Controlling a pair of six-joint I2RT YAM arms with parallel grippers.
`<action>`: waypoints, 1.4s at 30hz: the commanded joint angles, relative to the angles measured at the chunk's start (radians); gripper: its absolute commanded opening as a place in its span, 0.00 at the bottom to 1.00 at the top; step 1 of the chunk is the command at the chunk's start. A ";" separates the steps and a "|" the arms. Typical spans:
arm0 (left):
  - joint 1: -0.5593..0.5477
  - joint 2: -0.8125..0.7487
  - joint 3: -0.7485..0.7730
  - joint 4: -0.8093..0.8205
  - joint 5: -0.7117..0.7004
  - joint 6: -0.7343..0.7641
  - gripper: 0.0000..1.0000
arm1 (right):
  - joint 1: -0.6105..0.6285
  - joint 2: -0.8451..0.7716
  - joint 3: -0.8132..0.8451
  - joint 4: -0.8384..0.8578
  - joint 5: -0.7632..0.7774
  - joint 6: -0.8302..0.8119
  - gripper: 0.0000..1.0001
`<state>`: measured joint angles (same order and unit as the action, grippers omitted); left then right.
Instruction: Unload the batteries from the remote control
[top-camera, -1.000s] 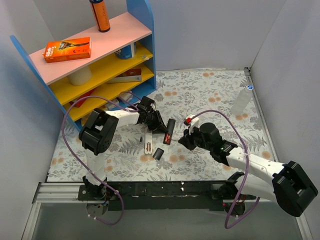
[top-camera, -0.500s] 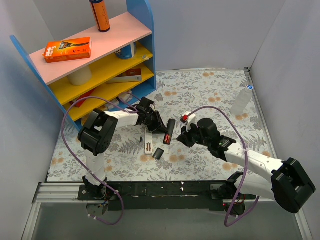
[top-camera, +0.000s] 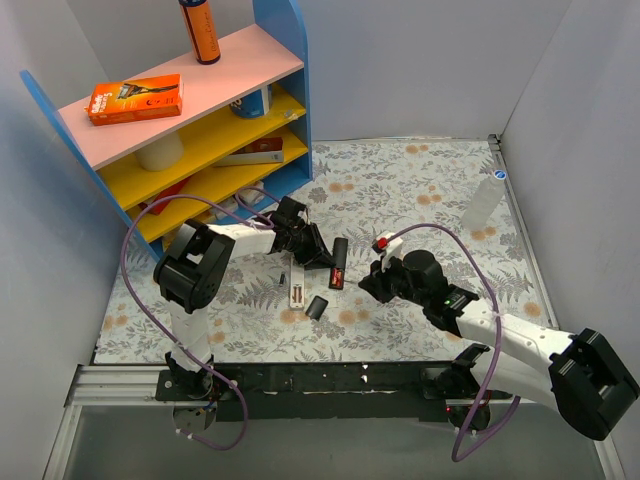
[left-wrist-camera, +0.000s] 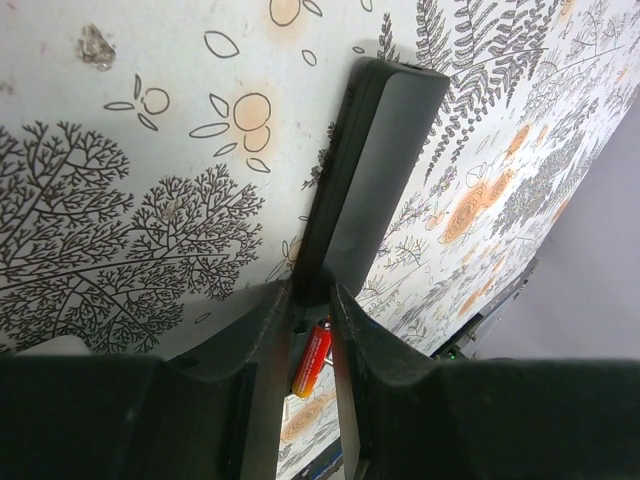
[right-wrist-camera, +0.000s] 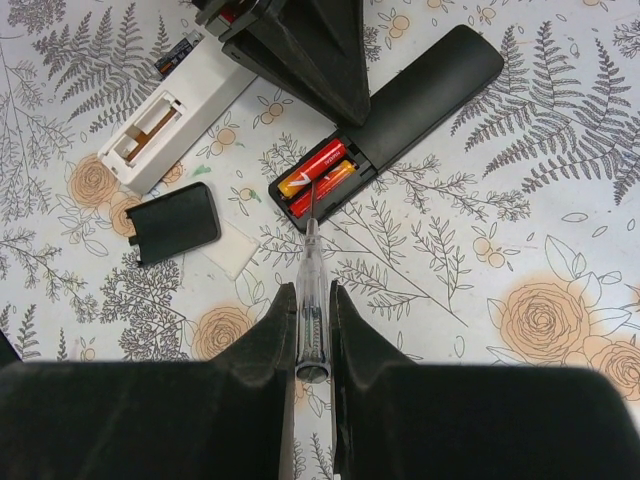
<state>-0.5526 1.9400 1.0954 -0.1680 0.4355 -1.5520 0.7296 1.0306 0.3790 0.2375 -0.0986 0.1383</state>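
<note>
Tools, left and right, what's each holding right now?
The left tool is closed on the black remote.
The right tool is closed on a clear screwdriver, tip at the batteries.

The fern-and-flower patterned surface (top-camera: 430, 170) is carrying a black remote (right-wrist-camera: 430, 85), lying back-up with two red batteries (right-wrist-camera: 318, 175) showing in its open bay. A white remote (right-wrist-camera: 180, 115) is lying beside it, a black cover (right-wrist-camera: 173, 222) is resting nearby, and a clear bottle (top-camera: 481, 205) is standing well apart.
</note>
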 joint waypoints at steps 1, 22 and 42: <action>-0.004 0.033 -0.063 -0.171 -0.103 0.049 0.22 | -0.001 -0.003 -0.019 -0.056 0.014 0.001 0.01; 0.000 0.040 -0.075 -0.173 -0.100 0.059 0.20 | -0.001 -0.079 -0.107 0.150 -0.043 -0.005 0.01; 0.000 0.020 -0.114 -0.136 -0.087 0.033 0.18 | -0.001 -0.118 -0.096 0.114 0.005 -0.051 0.01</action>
<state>-0.5457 1.9285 1.0573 -0.1287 0.4530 -1.5612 0.7269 0.9752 0.3416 0.2874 -0.1547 0.0425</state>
